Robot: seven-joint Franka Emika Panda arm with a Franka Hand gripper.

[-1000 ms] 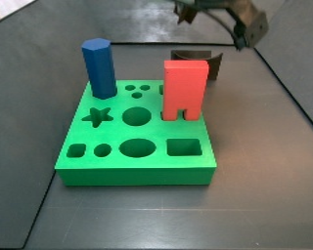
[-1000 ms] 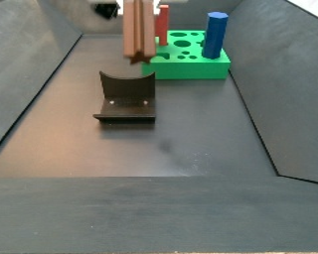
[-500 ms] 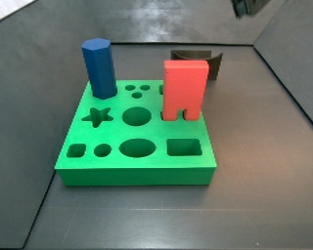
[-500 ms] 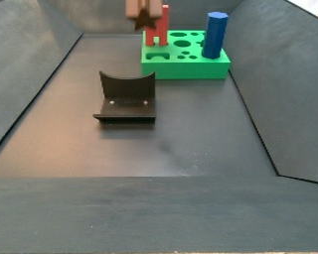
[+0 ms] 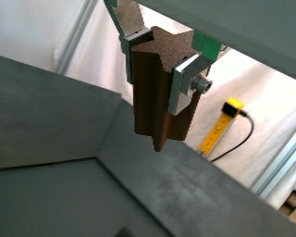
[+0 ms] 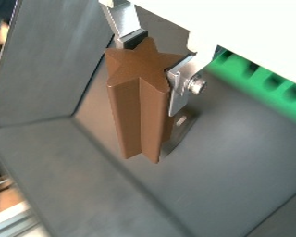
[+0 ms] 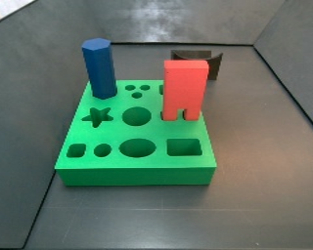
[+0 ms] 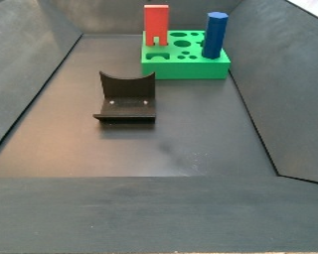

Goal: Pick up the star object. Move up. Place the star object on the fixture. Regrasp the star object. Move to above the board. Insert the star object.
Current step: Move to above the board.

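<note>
The star object (image 5: 154, 93) (image 6: 138, 102), a dark brown peg with a star-shaped end, sits clamped between the silver fingers (image 5: 184, 88) (image 6: 179, 93) of my gripper (image 5: 155, 51) (image 6: 148, 60) in both wrist views, high above the floor. Neither the gripper nor the peg appears in either side view. The green board (image 7: 136, 146) (image 8: 189, 60) lies on the floor, its star hole (image 7: 98, 117) open. A corner of the board (image 6: 262, 76) shows in a wrist view. The dark fixture (image 8: 126, 97) (image 7: 198, 61) stands apart from the board with nothing on it.
A tall blue hexagonal peg (image 7: 99, 68) (image 8: 217, 34) and a red arch block (image 7: 186, 88) (image 8: 156, 25) stand in the board. Sloped dark walls (image 8: 36, 79) enclose the floor. Outside the enclosure, a yellow item with a cable (image 5: 225, 125) shows in a wrist view.
The gripper has risen with the star object: a second ago it hung near the top of both side views, half a second ago only its tip showed, now it is out of them.
</note>
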